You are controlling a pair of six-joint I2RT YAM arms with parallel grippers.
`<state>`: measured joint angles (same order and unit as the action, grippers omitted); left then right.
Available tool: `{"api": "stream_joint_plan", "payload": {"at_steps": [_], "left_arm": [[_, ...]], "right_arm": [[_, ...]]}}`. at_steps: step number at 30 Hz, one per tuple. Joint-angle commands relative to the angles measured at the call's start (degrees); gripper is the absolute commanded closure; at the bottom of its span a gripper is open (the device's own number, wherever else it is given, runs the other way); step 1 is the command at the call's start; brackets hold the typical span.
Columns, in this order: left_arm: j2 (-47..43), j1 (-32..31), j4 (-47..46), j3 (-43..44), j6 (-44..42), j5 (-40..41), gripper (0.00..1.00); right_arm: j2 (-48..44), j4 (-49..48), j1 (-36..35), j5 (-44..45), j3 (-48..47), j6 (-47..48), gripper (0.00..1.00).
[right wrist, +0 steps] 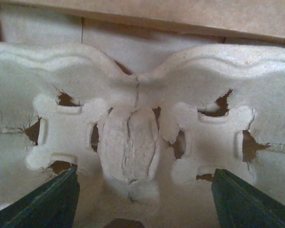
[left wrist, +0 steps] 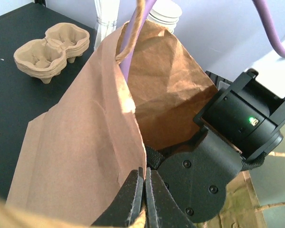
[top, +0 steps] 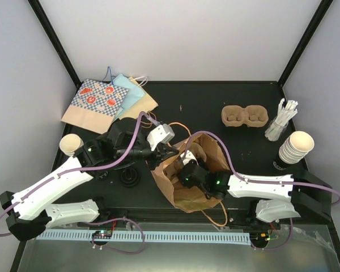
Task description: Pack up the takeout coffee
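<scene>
A brown paper bag [top: 184, 181] stands open at the table's middle. My left gripper [left wrist: 145, 176] is shut on the bag's left rim, pinching the paper edge. The right gripper [top: 188, 165] reaches down into the bag. Inside, a pale moulded-pulp cup carrier [right wrist: 133, 95] fills the right wrist view, its centre post between my right gripper [right wrist: 147, 185] fingers. Those fingers [right wrist: 52, 199] stand wide apart at the lower corners, open and clear of the post. Cream paper cups [top: 297, 146] are stacked at the right, and a single cup [top: 71, 144] stands at the left.
More pulp carriers [top: 245, 115] sit stacked at the back right, also in the left wrist view [left wrist: 50, 47]. A holder of white sticks [top: 280, 122] stands beside the cup stack. Flat patterned bags [top: 105, 102] lie at the back left. A round black piece [top: 129, 178] lies left of the bag.
</scene>
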<state>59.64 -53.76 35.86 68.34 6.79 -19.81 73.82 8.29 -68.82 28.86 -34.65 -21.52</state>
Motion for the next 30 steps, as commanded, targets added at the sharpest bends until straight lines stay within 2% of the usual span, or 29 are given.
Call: {"api": "stream_joint_plan", "payload": {"at_steps": [1,4,6,11,18,25,30], "left_arm": [[-2.45,-1.0,-2.53,-0.09,-1.54,-4.08,0.98],[-2.84,-1.08,-2.17,-0.71,-1.77,-4.45,0.98],[-2.92,-1.09,-1.88,-0.83,-1.87,-4.39,0.99],[-2.82,-1.17,-1.53,-0.58,-1.76,-2.24,0.98],[-1.01,-0.15,0.84,2.16,3.33,7.08,0.98],[3.64,4.28,5.51,7.25,5.95,6.62,0.98],[6.41,6.7,7.31,10.34,7.6,5.79,0.98]], "right_arm": [[-4.46,5.91,-0.26,-2.35,-2.69,1.97,0.16],[-8.09,6.79,-0.33,-4.07,-2.89,3.17,0.05],[-9.76,8.02,-0.31,-4.4,-3.75,4.05,0.02],[-11.54,12.75,-0.33,-3.13,-7.22,5.51,0.01],[-13.1,20.69,-0.34,-3.36,-14.67,7.05,0.0],[-12.96,28.72,-0.26,-4.29,-25.81,9.91,0.01],[-14.3,29.76,-0.22,-2.78,-31.02,11.82,0.0]]}}
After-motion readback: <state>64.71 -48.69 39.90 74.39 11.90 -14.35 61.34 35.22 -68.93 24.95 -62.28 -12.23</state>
